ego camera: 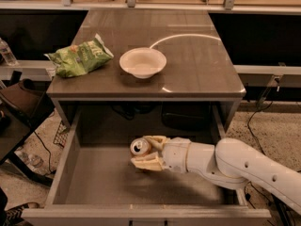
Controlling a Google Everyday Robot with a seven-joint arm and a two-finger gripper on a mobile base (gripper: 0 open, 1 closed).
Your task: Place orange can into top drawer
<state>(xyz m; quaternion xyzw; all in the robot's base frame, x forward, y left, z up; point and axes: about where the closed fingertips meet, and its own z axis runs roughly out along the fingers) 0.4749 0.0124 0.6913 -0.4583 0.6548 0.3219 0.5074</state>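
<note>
The top drawer [94,182] stands pulled open below the tabletop, its flat grey floor showing. My gripper [145,150] reaches into it from the right and is shut on the orange can [139,148]. The can lies tilted with its silver top and pull tab facing up and left. It sits between the cream fingers [149,163], over the middle of the drawer, close to the floor. I cannot tell whether the can touches the floor.
On the grey-brown tabletop [197,65] lie a green crinkled chip bag [79,56] at the left and a white bowl [142,62] in the middle. My white arm [244,166] crosses the drawer's right side. Dark furniture and cables lie on the floor at the left.
</note>
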